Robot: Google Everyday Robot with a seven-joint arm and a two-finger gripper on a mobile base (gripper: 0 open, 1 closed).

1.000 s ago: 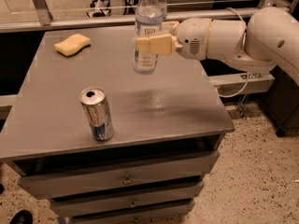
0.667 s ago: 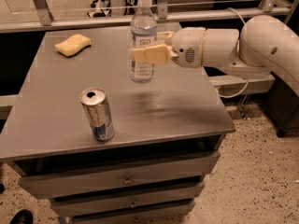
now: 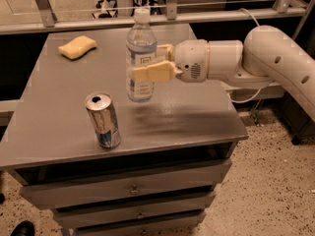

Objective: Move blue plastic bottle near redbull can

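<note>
The blue plastic bottle is upright, clear with a white cap and a white-and-blue label, held in my gripper, which reaches in from the right and is shut on its middle. The bottle's base is just above or at the grey tabletop. The redbull can stands upright near the table's front left, a short way to the front left of the bottle.
A yellow sponge lies at the table's back left. The table is a grey drawer cabinet with drawers below. Metal railings run behind the table. My white arm stretches over the right edge.
My gripper has carried the bottle left and toward the front, lowering it closer to the can. The can and sponge have not moved.
</note>
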